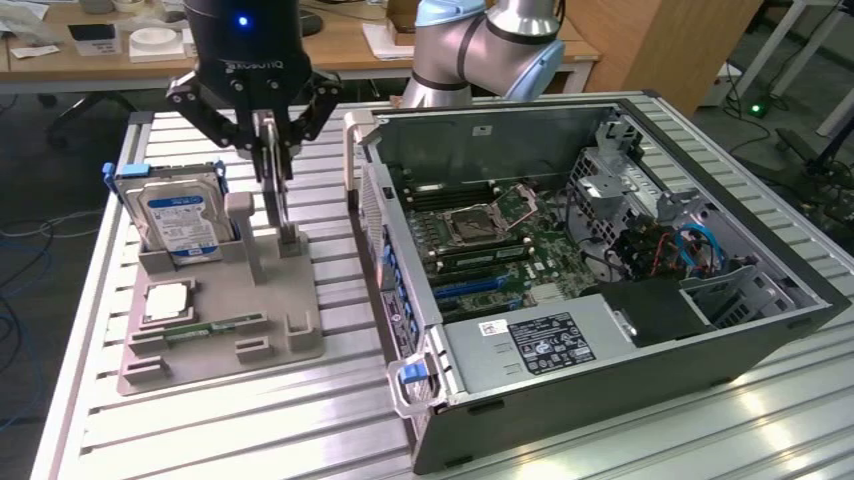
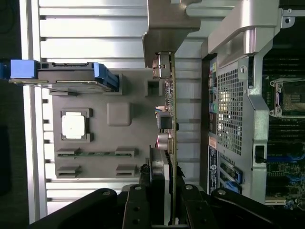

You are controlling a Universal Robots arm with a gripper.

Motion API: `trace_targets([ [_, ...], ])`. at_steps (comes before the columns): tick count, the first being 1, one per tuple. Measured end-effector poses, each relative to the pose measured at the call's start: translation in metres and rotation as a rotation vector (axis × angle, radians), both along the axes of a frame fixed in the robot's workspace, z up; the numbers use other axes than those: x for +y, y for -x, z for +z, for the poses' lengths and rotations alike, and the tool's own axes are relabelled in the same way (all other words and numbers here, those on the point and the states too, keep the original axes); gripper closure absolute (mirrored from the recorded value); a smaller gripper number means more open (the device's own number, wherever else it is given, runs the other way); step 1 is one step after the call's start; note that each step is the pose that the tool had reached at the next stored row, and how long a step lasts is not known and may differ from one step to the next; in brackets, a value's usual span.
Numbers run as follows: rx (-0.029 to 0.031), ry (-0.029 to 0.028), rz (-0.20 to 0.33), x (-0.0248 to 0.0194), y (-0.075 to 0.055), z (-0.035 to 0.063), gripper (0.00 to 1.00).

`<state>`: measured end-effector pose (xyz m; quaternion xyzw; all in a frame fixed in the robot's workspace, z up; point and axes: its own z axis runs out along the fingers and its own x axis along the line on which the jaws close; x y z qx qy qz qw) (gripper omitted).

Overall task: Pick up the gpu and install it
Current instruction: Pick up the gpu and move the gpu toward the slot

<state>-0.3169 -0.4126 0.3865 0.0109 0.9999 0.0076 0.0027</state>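
Black pincer of mine grips the upright gpu by its top edge; below stands the grey holder, beside is the case wall, near but apart.

Black gripper: body cut off by the exterior view's top edge. The gpu, a thin dark card with pale metal bracket: edge-on, faces unseen, upper edge hidden inside the grip. White label on grey power-supply box: print too small to read. Silver hard drive in blue rails: one end cut by the wrist view's edge.
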Motion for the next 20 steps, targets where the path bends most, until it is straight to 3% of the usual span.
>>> trace_targets([
  [20, 0.0000, -0.0015, 0.000, 0.0000, 0.000, 0.0328, 0.72],
])
